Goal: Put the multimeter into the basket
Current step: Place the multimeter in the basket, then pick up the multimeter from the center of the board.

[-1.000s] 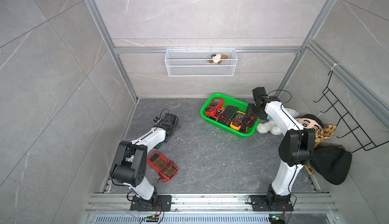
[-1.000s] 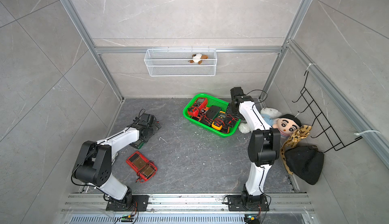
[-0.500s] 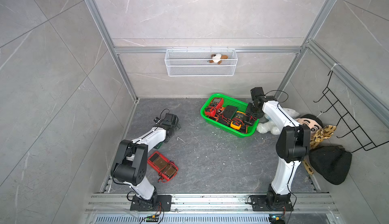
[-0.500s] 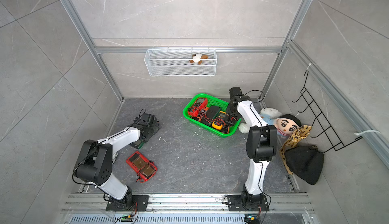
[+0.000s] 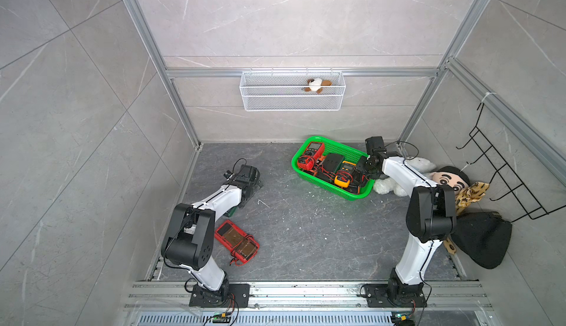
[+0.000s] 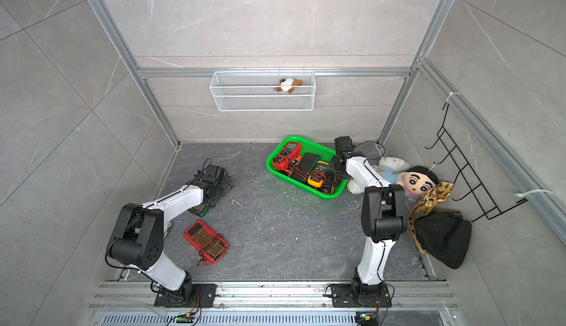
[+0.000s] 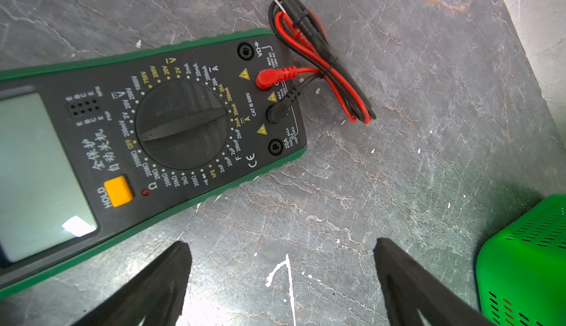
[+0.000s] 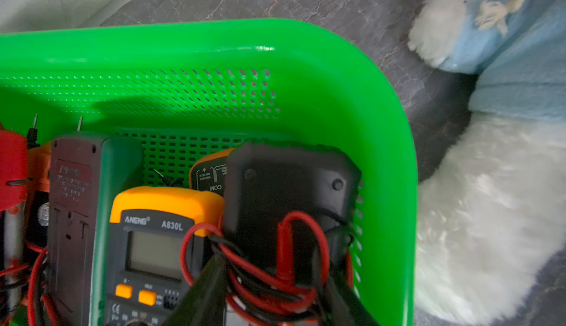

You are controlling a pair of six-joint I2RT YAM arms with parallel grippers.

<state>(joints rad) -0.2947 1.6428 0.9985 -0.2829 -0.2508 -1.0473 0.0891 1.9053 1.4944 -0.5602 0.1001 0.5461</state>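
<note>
Left gripper (image 7: 281,243) first: its fingers stand wide apart with only the grey floor (image 7: 413,156) between them, so it holds nothing. Just beside it the green multimeter (image 7: 147,131) lies flat and face up, dial and screen showing. Its red and black leads (image 7: 318,64) are tied in a bundle that rests on the floor at the meter's end. A corner of the basket (image 7: 520,263) shows in that wrist view, apart from the meter. In a top view I see this meter only as a green edge (image 6: 203,210) poking out from under the left arm, on the left of the floor.

Nearer to me, also on the left, a red multimeter (image 5: 237,241) lies on the floor with its leads trailing beside it, well apart from the basket.

Over on the right, the right gripper (image 8: 269,257) hangs inside the right end of the basket, which sits at the back of the floor, a little right of the middle. Its fingers are drawn partway in, with the tangled red and black wires (image 8: 288,278) of a black meter (image 8: 291,186) between them. I cannot tell whether they are pinching those wires or only straddling them. A yellow multimeter (image 8: 159,247) lies just left of the black one, and a second red meter (image 5: 315,147) lies at the basket's far left end. A white plush toy (image 8: 490,217) lies just beside the basket's right end.
</note>
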